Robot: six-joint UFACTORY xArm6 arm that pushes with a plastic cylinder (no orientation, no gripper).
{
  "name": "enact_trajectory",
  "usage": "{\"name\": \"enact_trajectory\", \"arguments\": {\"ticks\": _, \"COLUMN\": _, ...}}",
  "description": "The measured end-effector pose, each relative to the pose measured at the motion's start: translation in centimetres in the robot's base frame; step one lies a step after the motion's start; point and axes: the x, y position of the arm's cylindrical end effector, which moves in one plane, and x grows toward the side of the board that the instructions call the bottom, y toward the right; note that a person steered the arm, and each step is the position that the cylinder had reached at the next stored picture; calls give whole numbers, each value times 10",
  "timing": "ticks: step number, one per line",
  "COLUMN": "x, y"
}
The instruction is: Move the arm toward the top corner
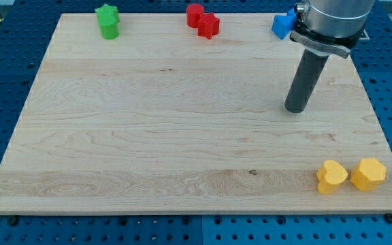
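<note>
My tip [295,109] rests on the wooden board [148,136] in its right half, with no block touching it. A blue block [282,25] lies at the board's top edge near the top right corner, partly hidden behind the arm, well above my tip. Two red blocks sit together at the top middle: a round one [194,14] and a star-shaped one [209,26]. A green star-shaped block [107,21] is near the top left corner. A yellow heart-shaped block [331,176] and a yellow hexagonal block [368,173] lie at the bottom right, below my tip.
The board lies on a blue perforated table [5,75] that shows on all sides. The arm's grey body [329,20] hangs over the top right corner and hides part of it.
</note>
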Motion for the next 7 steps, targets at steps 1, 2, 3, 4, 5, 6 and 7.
{"name": "enact_trajectory", "arguments": {"ticks": 1, "x": -34, "y": -35}}
{"name": "enact_trajectory", "arguments": {"ticks": 2, "x": -69, "y": -86}}
{"name": "enact_trajectory", "arguments": {"ticks": 3, "x": -101, "y": -129}}
{"name": "enact_trajectory", "arguments": {"ticks": 4, "x": -129, "y": -167}}
{"name": "enact_trajectory", "arguments": {"ticks": 5, "x": -165, "y": -203}}
{"name": "enact_trajectory", "arguments": {"ticks": 6, "x": -201, "y": -239}}
{"name": "enact_trajectory", "arguments": {"ticks": 7, "x": -243, "y": -250}}
